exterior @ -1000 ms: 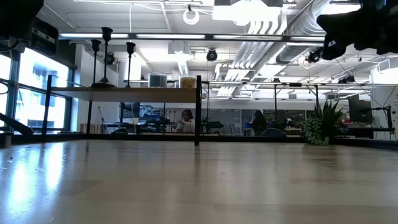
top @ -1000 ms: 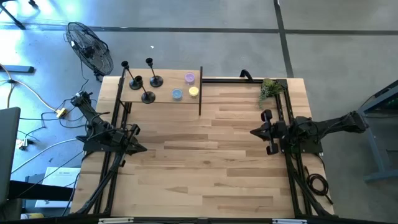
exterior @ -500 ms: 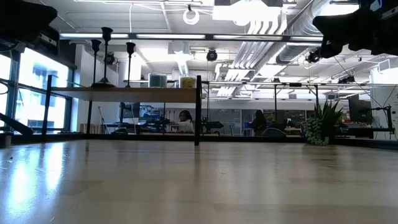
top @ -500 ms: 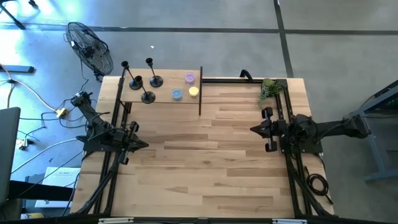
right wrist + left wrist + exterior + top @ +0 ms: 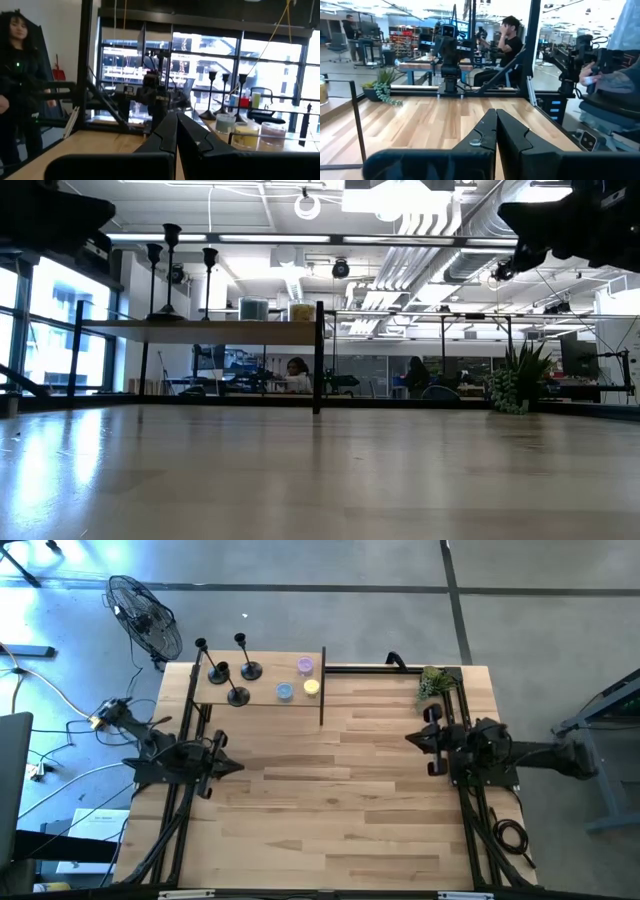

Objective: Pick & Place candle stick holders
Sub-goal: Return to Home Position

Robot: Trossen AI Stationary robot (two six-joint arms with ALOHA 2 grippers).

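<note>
Three black candle stick holders stand by their round bases on a raised wooden shelf at the table's far left: one, one, one. They also show in the low view and the right wrist view. My left gripper is shut and empty at the table's left side, above the table. My right gripper is shut and empty at the table's right side. Both sets of fingers show closed together in their wrist views, the left and the right.
Three small candle jars, purple, blue and yellow, stand on the shelf beside the holders. A green plant sits at the far right. A black frame post stands at the shelf's right end. People show in the room beyond.
My left gripper has moved a little toward the table's middle. My right gripper has drawn slightly toward the far edge, its arm straightening. Both stay shut. The holders have not moved.
</note>
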